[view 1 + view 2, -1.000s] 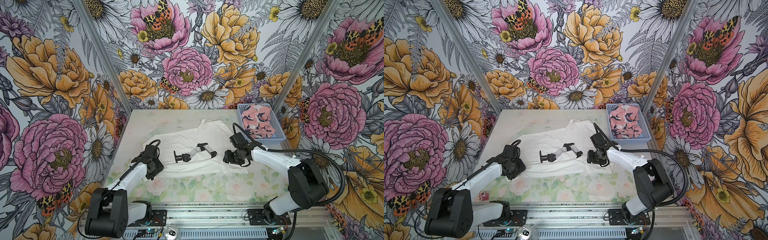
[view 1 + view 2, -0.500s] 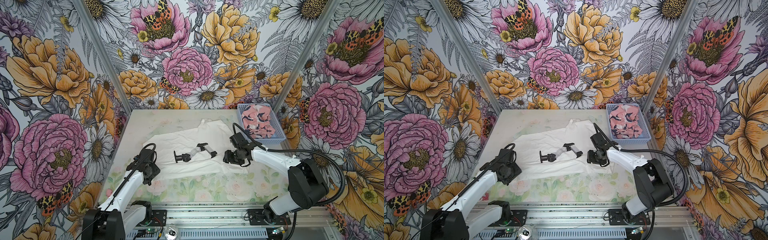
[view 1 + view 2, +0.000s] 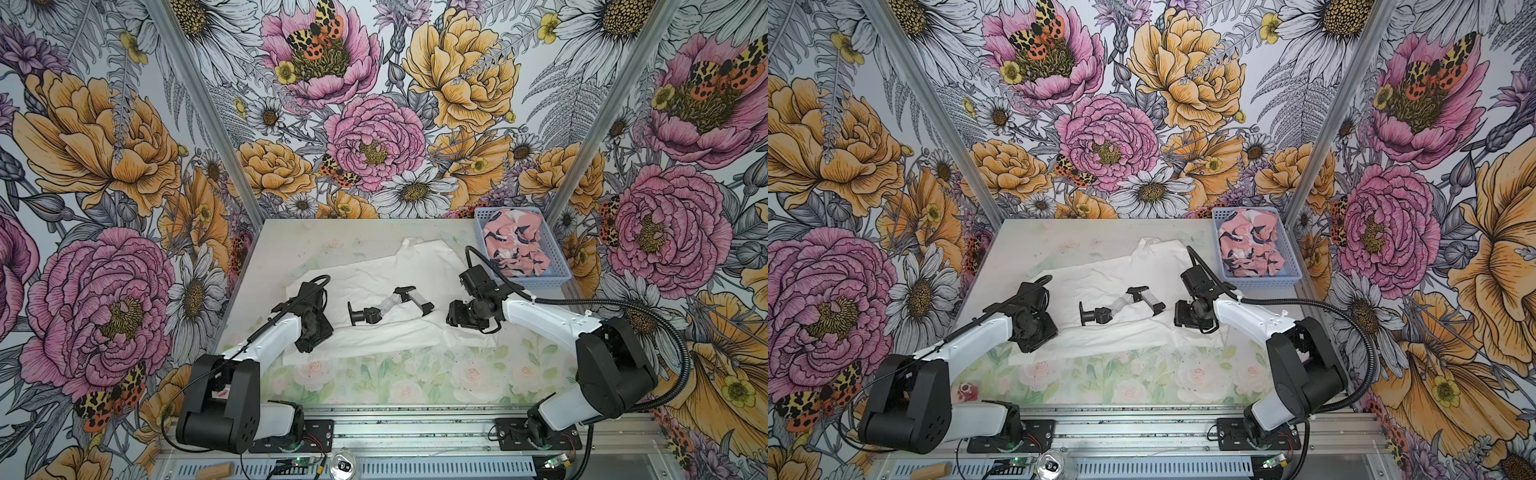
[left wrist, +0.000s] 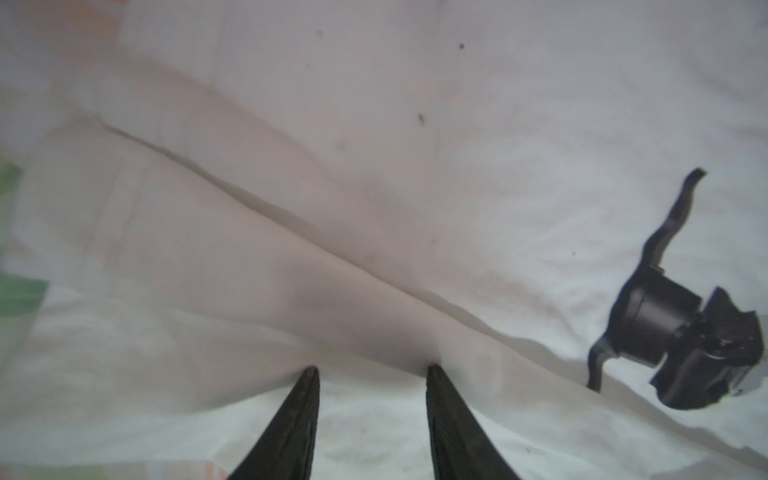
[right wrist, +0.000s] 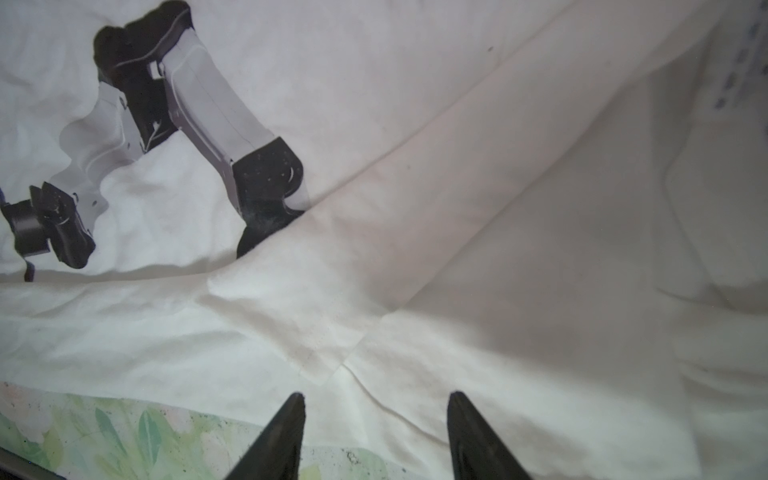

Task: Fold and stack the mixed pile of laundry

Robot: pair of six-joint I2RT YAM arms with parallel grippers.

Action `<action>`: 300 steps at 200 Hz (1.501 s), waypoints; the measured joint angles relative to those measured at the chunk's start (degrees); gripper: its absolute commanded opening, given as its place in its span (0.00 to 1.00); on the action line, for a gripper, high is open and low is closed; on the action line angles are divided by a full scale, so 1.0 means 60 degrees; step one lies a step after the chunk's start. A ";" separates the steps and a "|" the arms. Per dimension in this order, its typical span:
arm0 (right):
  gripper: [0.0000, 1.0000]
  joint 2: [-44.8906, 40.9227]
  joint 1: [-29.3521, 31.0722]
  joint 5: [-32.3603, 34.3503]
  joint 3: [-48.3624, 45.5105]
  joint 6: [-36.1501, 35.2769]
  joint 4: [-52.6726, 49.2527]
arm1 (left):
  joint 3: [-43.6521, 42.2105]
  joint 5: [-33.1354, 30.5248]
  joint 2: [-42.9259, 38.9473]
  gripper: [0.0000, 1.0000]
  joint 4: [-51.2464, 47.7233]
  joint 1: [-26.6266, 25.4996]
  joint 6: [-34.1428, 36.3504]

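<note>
A large white garment [image 3: 374, 274] lies spread over the middle of the table, with a black-grey graphic [image 3: 386, 307] on it. The pink garment with the navy-and-white print [image 3: 515, 241] is crumpled inside the basket. My left gripper [image 3: 309, 338] sits low on the white garment's near-left part. In the left wrist view it [image 4: 371, 370] is open, tips resting on flat cloth [image 4: 415, 124] beside a crease. My right gripper [image 3: 457, 318] is over the garment's near-right part. The right wrist view shows it [image 5: 375, 397] open above the cloth's near hem [image 5: 498, 208].
The light blue perforated basket [image 3: 536, 281] stands at the table's back right corner, just behind my right arm. Bare flower-printed table [image 3: 415, 374] shows between the garment and the metal rail at the front. Patterned walls close in the left, right and back.
My left arm swung a little toward the near left, then came back onto the garment's left part. The right arm and the garments have not moved.
</note>
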 measured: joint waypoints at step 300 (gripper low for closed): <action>0.53 0.0419 -0.0015 -0.0219 0.0000 0.0659 0.0736 | -0.0270 -0.0794 -0.0991 0.46 0.0634 0.0189 0.0648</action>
